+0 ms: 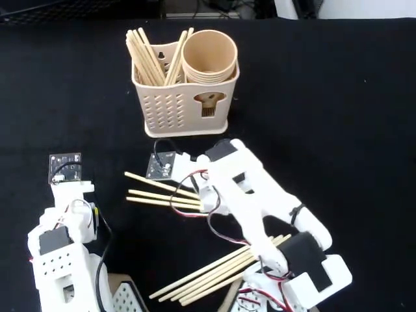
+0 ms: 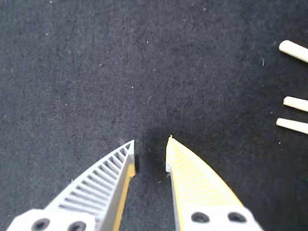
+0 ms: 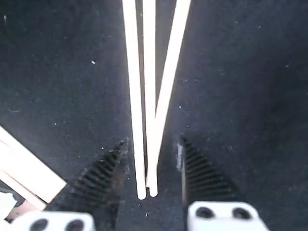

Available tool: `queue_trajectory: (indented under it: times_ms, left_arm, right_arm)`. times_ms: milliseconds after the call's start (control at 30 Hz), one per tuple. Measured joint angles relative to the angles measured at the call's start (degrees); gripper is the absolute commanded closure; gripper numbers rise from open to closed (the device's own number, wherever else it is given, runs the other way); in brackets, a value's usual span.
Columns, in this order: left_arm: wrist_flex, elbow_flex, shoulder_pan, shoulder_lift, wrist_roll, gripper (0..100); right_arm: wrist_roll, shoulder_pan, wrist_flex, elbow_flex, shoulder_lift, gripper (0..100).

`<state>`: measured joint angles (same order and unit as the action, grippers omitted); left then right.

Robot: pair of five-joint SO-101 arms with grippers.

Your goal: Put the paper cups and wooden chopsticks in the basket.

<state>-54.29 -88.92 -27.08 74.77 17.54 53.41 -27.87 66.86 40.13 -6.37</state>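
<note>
Nearest me in the high view, a bundle of wooden chopsticks lies flat on the black worktop. Its long axis runs diagonally from near-left up to the right, where its far ends pass under the right arm.

My left end effector hangs just above the cloth at the near left. Its fingers are parted by a narrow gap and nothing is between them. The blunt tips of three loose chopsticks lie well off to its side, and they point toward it.

Those same three chopsticks lie mid-worktop with their long axes roughly left to right. They fan apart at the left ends and converge toward the right. My right end effector sits over the converging ends with its fingers spread. One finger is on either side of the sticks, and the sticks run straight out away from the wrist. The fingers are not closed on them.

Farthest back stands the beige basket, upright. A sheaf of chopsticks stands on end in its left compartment, leaning a little. Stacked paper cups sit mouth-up in the right compartment.
</note>
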Motion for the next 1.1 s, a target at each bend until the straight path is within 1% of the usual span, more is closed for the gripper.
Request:
queue_trajectory:
  times_ms: [100,267,433,533,567,667,700,900,1100]
  left_arm:
    - [0.0,0.0,0.0,0.0,0.0,88]
    - [0.0,0.0,0.0,0.0,0.0,88]
    - [0.0,0.0,0.0,0.0,0.0,88]
    - [0.0,0.0,0.0,0.0,0.0,88]
    - [0.0,0.0,0.0,0.0,0.0,88]
    - [0.0,0.0,0.0,0.0,0.0,88]
    - [0.0,0.0,0.0,0.0,0.0,88]
    - [0.0,0.0,0.0,0.0,0.0,88]
    - [0.0,0.0,0.0,0.0,0.0,88]
  right_arm:
    - [-3.1,-1.6,-0.5,0.0,-0.1,84.3]
    - [-8.3,-8.0,-6.0,1.2,0.3,84.0]
    - [-11.0,-9.1,-12.7,1.2,6.2,84.1]
    - [-11.2,-9.0,-11.6,-2.0,9.8,85.1]
    - [-11.2,-9.0,-10.5,-3.6,11.1,87.4]
    - [-11.2,-8.9,-8.6,-6.7,13.3,99.2]
    - [-11.2,-8.8,-8.6,-7.4,13.7,97.5]
    - [-13.4,-8.7,-8.8,-8.9,14.2,98.6]
    - [-13.8,-9.0,-4.7,-8.7,6.8,98.6]
